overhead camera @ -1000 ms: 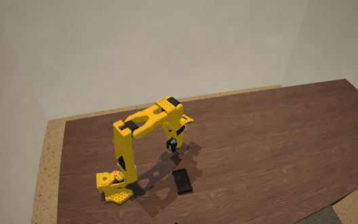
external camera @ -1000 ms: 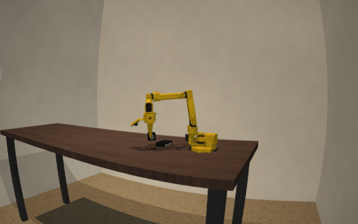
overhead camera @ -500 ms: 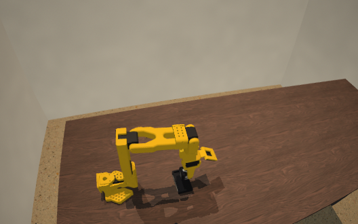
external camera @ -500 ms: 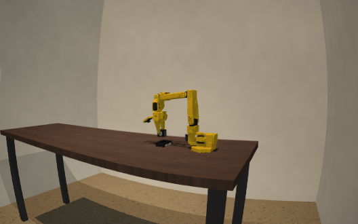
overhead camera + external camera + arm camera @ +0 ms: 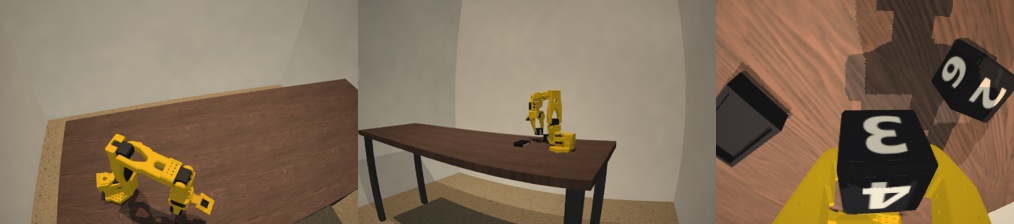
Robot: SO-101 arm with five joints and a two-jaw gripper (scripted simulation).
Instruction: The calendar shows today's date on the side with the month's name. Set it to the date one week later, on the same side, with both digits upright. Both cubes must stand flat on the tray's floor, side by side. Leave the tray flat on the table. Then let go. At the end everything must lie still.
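My pincer is clamped on the cube showing 3 and 4, and swinging low toward two o'clock could knock the other cube away

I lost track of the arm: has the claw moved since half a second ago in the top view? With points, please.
Yes: the claw (image 5: 176,210) (image 5: 539,132) (image 5: 884,185) has shifted toward the picture's bottom edge, judged against the base (image 5: 99,178) (image 5: 571,138).
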